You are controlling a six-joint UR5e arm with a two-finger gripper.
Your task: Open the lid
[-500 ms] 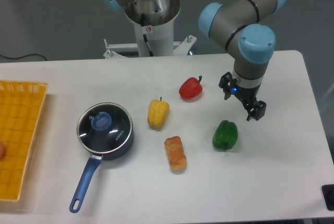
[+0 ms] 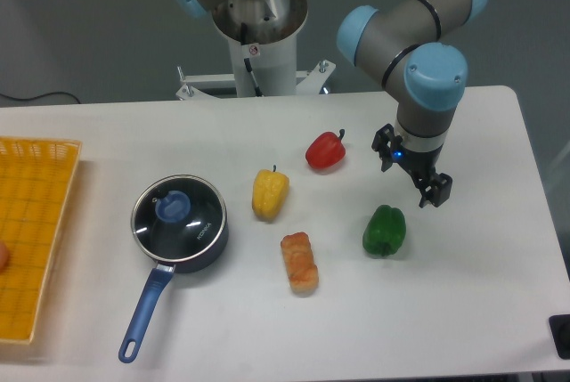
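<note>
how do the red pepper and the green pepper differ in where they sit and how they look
The red pepper lies farther back, left of the tool; the green pepper sits nearer the front, just below it. The red one's stem sticks out to the right; the green one shows none. Both rest on the table, untouched.

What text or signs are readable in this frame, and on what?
Nothing can be read.
Glass lid: a white printed line beside the blue knob, too small to read.
Robot base column: a small red-and-white round sticker, too blurred to read.
</note>
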